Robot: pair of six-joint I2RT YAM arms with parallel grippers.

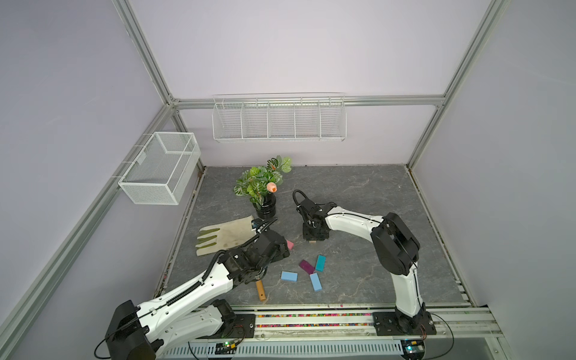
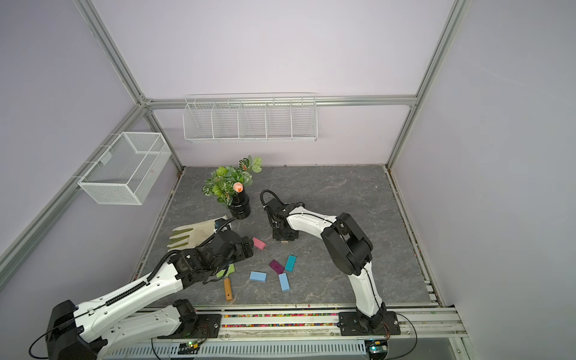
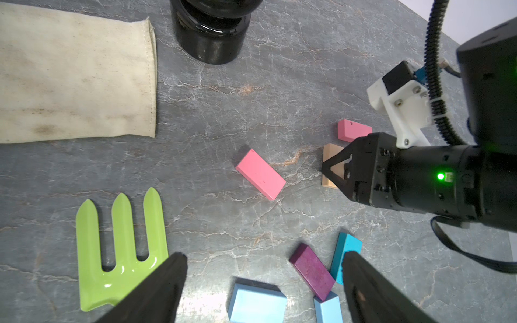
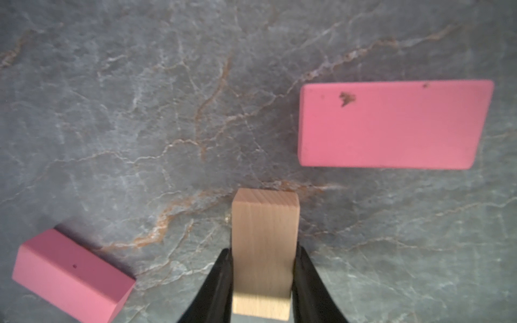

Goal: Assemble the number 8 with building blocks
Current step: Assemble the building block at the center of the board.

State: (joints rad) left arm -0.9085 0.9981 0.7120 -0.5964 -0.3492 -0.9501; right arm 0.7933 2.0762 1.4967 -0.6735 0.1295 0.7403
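Obs: Status?
Me: My right claw [image 4: 263,253] is pinched narrow on the tan block [image 4: 264,221], lower centre of frame; pink block [image 4: 391,125] near, upper right.
Obs: Risk?
Me: Only a tip hold. The tan block may twist and knock the pink block.

We find the tan brick [image 4: 264,223] clamped by its long sides in the right gripper [image 4: 263,253]. One pink brick [image 4: 391,124] lies flat just beside it, and a second pink brick [image 4: 70,276] lies near on another side. Under the spread left gripper [image 3: 264,255], close together, lie the dark purple brick [image 3: 312,270], the teal brick [image 3: 347,246], a light blue brick [image 3: 257,306] and another light blue brick [image 3: 327,309].
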